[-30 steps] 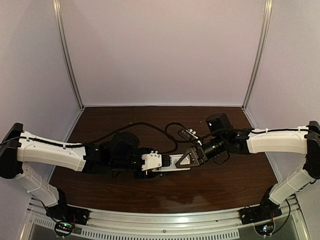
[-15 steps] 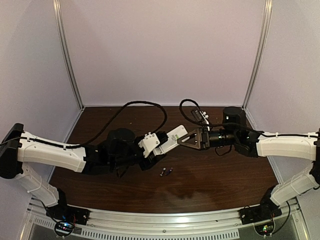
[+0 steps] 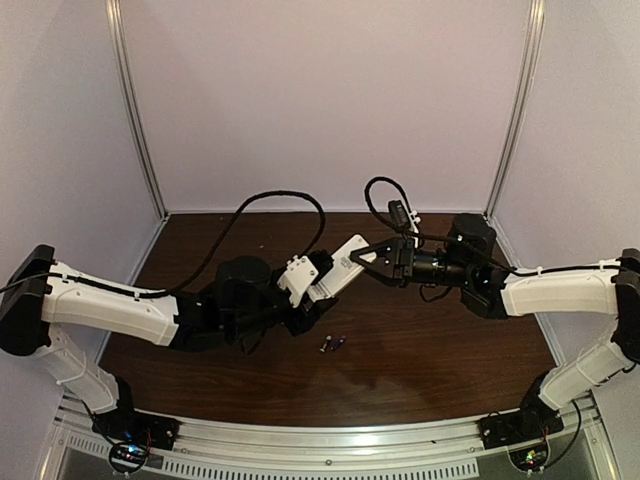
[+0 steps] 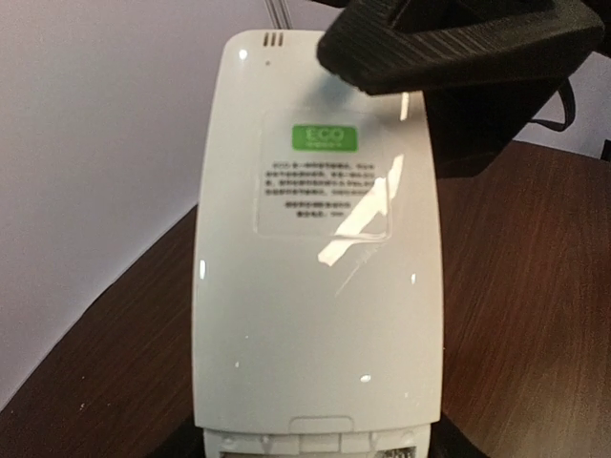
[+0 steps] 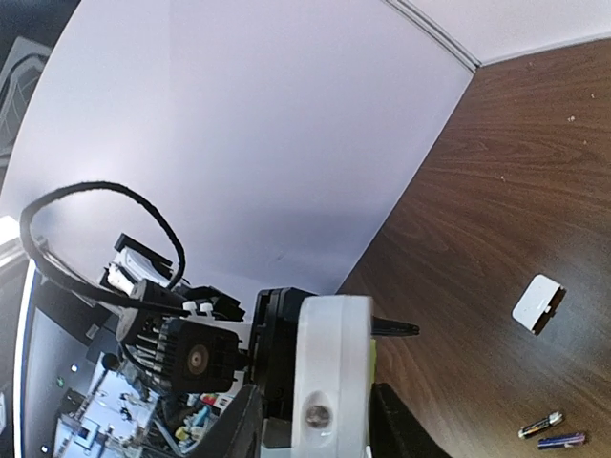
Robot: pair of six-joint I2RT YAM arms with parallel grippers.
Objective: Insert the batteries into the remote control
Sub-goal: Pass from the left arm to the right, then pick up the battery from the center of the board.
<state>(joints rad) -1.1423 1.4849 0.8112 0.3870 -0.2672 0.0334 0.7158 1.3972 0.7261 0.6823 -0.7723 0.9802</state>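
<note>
The white remote control is held in the air above the table's middle. My left gripper is shut on its near end. My right gripper clamps its far end. The left wrist view shows the remote's back with a green ECO label, and a black right finger over its top corner. In the right wrist view the remote is end-on between my two fingers. Two batteries, one of them purple-blue, lie on the table below; they also show in the right wrist view.
A small white buttonless cover slab lies on the brown table beyond the batteries. Black cables loop above both wrists. Pale walls close the table's back and sides.
The remote has been lifted higher and moved toward the back, both grippers with it. The two batteries, hidden under the arms one second ago, now lie uncovered.
</note>
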